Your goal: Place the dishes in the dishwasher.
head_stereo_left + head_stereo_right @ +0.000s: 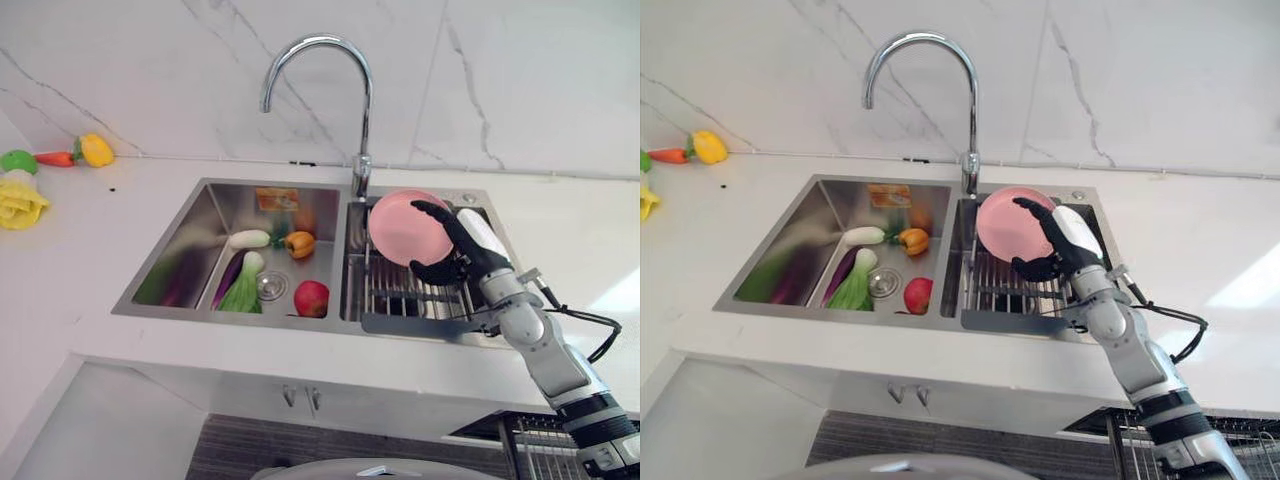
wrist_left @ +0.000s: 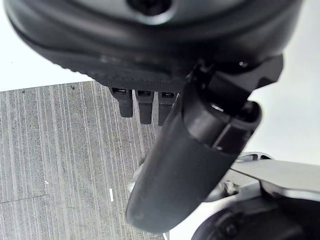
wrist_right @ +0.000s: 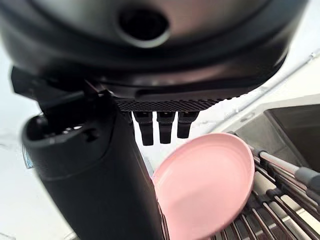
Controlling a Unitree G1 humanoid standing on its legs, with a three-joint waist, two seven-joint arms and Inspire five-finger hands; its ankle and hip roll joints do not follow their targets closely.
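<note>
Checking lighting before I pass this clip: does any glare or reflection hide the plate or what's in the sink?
Head views: a bright patch lies on the counter right of the sink, away from the work. The sink's left wall mirrors the vegetables as coloured smears. The pink plate is evenly lit. Right wrist view: the right hand blocks part of the plate, and the rest shows no glare.

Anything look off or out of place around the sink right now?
Yes: the left basin holds loose produce, an apple, an orange pepper and greens, lying around the drain. Odd for a dish task. The pink plate stands tilted on the rack, with the right hand at it.
</note>
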